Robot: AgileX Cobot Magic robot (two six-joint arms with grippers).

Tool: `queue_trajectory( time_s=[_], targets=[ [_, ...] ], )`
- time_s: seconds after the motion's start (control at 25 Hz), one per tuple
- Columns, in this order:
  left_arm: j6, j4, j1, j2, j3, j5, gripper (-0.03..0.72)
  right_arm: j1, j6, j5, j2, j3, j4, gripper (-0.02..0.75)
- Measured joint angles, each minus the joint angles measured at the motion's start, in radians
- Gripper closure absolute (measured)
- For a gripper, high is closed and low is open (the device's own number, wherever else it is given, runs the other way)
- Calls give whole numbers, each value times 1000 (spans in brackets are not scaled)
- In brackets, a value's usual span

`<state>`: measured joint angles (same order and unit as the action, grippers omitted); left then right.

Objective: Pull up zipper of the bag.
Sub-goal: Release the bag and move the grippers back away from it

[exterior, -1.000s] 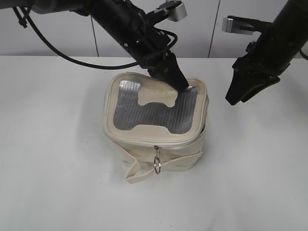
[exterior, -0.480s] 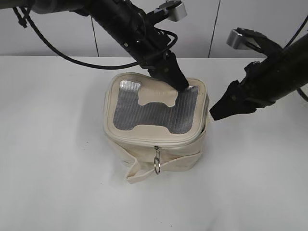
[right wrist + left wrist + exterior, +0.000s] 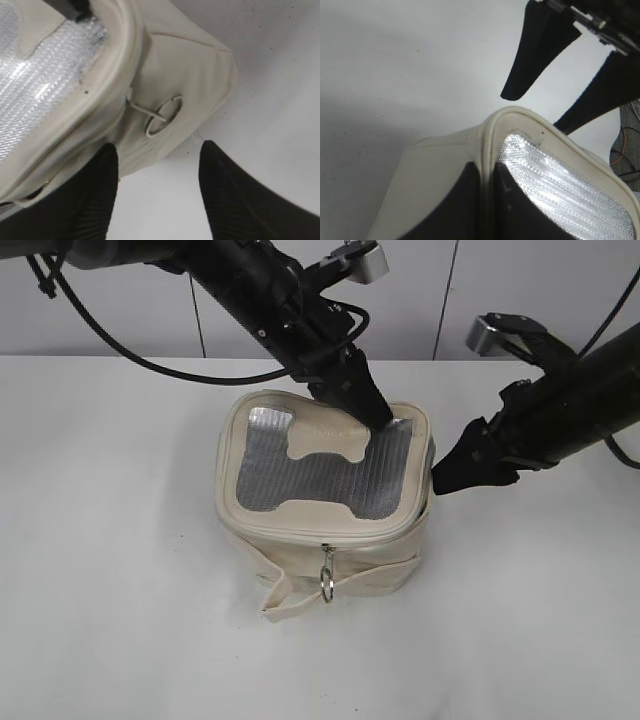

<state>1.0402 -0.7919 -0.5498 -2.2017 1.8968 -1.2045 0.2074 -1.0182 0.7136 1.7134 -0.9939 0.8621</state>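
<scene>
The cream bag (image 3: pixel 390 540) stands upright mid-table, with its grey mesh lid (image 3: pixel 300 480) and bone patch (image 3: pixel 325 443) on top. The zipper (image 3: pixel 300 533) runs around the lid rim. One ring pull (image 3: pixel 327 582) hangs at the front over the strap (image 3: pixel 285 595). My left gripper (image 3: pixel 368 412) is shut on the lid's back rim, one finger on each side (image 3: pixel 487 175). My right gripper (image 3: pixel 445 475) is open at the bag's right side. Its fingers (image 3: pixel 159 149) straddle the corner just below a second ring pull (image 3: pixel 164 116), apart from it.
The white table (image 3: pixel 120 590) spreads on all sides of the bag. A grey panelled wall (image 3: pixel 420 300) stands behind. A black cable (image 3: pixel 110 345) loops from the left arm at the back left.
My right gripper has swung down and left, from above the table to the bag's right side. The left gripper and the bag have not moved.
</scene>
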Motion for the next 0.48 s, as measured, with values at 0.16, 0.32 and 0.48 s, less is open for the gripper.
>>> queue_trajectory(
  time_s=[0.16,0.32,0.48],
  targets=[
    [0,-1,0,0,0,0,650,0,-15,-16,9,2,2,318],
    [0,-3,0,0,0,-1,650,0,-95,-37,16,2,70,318],
    [0,-4,1,0,0,-1,650,0,-173,-38,24,2,113,318]
  ],
)
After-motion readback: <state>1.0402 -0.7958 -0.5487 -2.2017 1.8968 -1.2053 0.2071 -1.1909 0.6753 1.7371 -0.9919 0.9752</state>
